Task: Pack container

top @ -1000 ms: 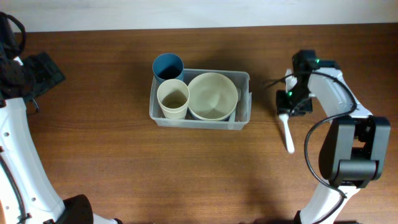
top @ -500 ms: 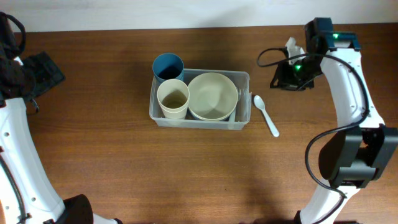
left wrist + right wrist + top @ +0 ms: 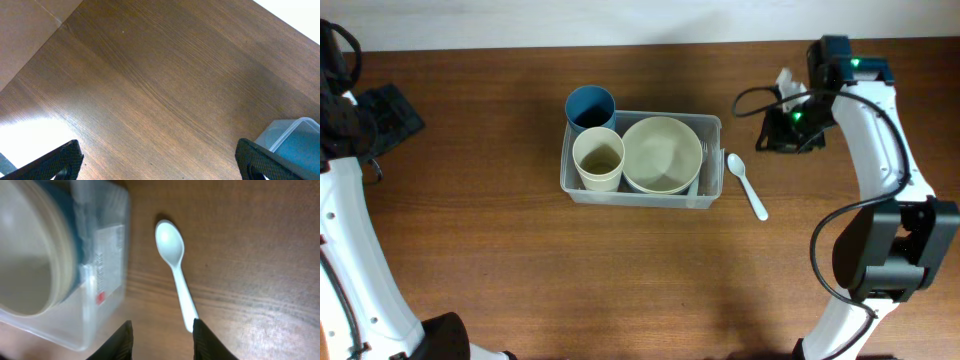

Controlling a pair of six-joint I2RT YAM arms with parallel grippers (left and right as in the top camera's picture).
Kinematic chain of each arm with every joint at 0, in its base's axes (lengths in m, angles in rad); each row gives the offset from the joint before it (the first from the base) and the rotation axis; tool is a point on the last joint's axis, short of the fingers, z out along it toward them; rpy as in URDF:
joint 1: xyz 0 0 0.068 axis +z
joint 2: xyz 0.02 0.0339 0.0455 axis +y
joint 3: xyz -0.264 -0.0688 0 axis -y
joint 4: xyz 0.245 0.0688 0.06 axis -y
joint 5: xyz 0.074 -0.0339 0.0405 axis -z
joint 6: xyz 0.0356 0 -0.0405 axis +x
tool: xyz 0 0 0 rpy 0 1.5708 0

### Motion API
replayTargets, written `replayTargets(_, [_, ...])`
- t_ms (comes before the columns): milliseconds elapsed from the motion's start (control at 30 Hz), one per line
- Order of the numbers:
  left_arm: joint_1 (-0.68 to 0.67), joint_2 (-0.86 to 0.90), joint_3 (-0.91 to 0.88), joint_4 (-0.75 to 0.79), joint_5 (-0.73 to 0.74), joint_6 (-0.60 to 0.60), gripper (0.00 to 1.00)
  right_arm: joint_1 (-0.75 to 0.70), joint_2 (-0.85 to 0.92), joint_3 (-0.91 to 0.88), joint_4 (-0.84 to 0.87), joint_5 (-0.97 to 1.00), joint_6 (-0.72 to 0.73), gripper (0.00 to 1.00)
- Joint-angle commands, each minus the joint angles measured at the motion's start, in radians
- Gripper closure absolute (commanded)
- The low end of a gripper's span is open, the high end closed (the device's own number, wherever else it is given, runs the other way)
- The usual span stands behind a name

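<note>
Pickup of the white spoon (image 3: 747, 185) looks like the step in hand. It lies flat on the desk (image 3: 520, 270) just beside the right wall of the container (image 3: 718, 165), bowl end nearest that wall and handle angled away. The container sits mid-desk and already holds a cream bowl (image 3: 661, 153) and a cream cup (image 3: 598, 157), with a blue cup (image 3: 590, 105) at its back left corner.

To do this well, the right arm should come down over the thin handle, well clear of the container wall, with the jaws set across the handle. It should close low, since a flat, light spoon can easily skid or tip, then lift and drop the spoon into the narrow gap beside the bowl.

The right jaws stand partly open and empty, near the spoon but not touching it; the wrist view shows the handle's end between the fingertips (image 3: 125, 340). The left jaws are spread wide, holding nothing, well apart from the container at the desk's left edge.
</note>
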Motion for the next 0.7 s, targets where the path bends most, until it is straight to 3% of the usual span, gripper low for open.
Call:
replayTargets(0, [0.003,0.003,-0.003,-0.001,0.004,-0.01,0.0,0.005,0.002,-0.108,0.04,0.056,-0.018,0.66])
replayTargets(667, [0.003,0.003,-0.003,-0.001,0.004,-0.01,0.0,0.026,0.002,-0.46,0.227,0.176,0.016,0.62])
